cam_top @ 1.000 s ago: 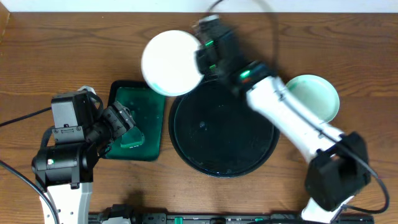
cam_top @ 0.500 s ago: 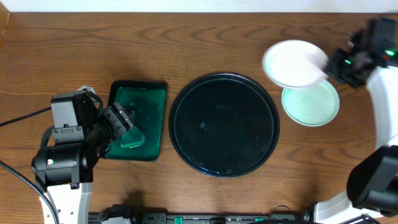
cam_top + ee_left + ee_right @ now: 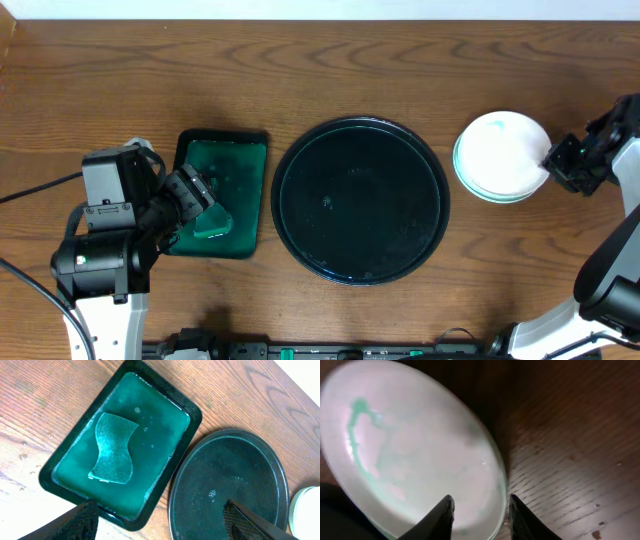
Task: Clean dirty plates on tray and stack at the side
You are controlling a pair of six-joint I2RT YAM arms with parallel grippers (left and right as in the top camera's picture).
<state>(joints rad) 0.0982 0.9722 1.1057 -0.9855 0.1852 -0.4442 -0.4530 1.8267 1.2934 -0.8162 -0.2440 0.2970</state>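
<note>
Now the white round plate [image 3: 497, 152] lay on top of the pale green plate [image 3: 495, 199] at the right side of the brown wooden surface [image 3: 300, 70]. It was well apart from the black round tray [image 3: 360, 200], which carried no plate. My right claw [image 3: 552, 165] was at the right edge of the white plate. In the right wrist view its two fingers stood one on each side of the rim, one over the plate's face and one outside it. They were loosening from the rim.

I judged the step to be the setting down of this plate on the stack. To do it well, I would first make sure that the plate sat flat and centred on the green one. From above, the green rim showed mostly at the lower side. Then I would spread the fingers fully before any retreat. I would draw the claw out sideways, away from the stack and not upward, so that no finger lifted or dragged the rim.

My left claw [image 3: 200, 195] hung released, fingers wide apart, above the dark rectangular basin of green water [image 3: 150, 440], where the green wavy sponge [image 3: 114, 449] lay.
</note>
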